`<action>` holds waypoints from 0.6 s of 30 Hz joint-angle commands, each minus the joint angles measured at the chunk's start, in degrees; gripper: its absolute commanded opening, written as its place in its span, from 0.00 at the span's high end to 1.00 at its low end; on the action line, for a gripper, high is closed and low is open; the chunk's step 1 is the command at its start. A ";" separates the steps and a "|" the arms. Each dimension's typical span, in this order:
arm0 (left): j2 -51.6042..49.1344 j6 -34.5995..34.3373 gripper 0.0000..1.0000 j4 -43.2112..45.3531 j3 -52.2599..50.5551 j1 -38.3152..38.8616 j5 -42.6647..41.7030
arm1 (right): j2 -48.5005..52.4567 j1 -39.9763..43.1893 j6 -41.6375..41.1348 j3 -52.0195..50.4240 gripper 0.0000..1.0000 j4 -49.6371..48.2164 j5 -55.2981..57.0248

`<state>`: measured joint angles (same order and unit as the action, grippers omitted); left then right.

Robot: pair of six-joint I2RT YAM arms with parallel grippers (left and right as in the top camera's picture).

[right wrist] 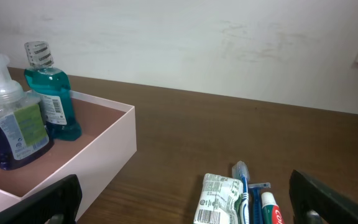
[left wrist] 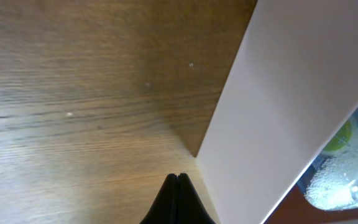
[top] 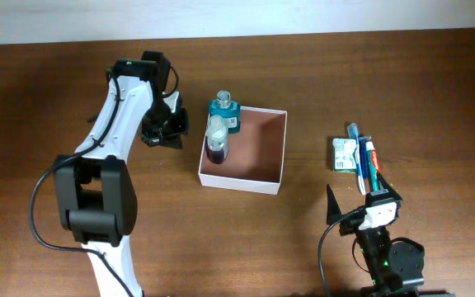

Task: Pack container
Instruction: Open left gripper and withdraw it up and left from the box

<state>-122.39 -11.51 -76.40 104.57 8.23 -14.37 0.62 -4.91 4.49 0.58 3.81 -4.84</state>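
The container (top: 271, 157) is a square white box with a reddish-brown inside, standing mid-table. Inside it, along its left wall, stand a teal bottle (top: 223, 112) and a purple pump bottle (top: 216, 143); the right wrist view shows the teal bottle (right wrist: 53, 96) behind the purple one (right wrist: 14, 127). My left gripper (top: 165, 129) is just left of the box, shut and empty. In the left wrist view its closed tips (left wrist: 178, 178) sit beside the container's white outer wall (left wrist: 272, 106). My right gripper (top: 358, 198) stands open near the front right, empty.
A green-and-white packet (top: 345, 154), blue toothbrush (top: 356, 148) and toothpaste tube (top: 371, 158) lie together right of the box, just beyond the right gripper. In the right wrist view the packet (right wrist: 219, 199) and toothbrush (right wrist: 242, 180) lie between my open fingers.
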 commanded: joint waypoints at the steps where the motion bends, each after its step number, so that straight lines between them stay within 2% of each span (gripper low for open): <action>1: 0.24 2.19 0.99 0.98 -2.19 -0.66 -6.10 | -0.42 0.48 -0.24 -0.26 0.02 0.28 -0.09; 11: 0.24 2.27 0.99 7.41 -11.17 -0.52 -12.57 | -0.42 0.48 -0.24 -0.26 0.02 0.28 -0.09; 18: 0.24 6.08 0.99 9.14 -13.05 -0.57 -22.93 | -0.42 0.48 -0.24 -0.26 0.02 0.28 -0.09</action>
<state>-122.39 -8.69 -67.35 91.85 7.84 -29.67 0.62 -4.91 4.49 0.58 3.81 -4.84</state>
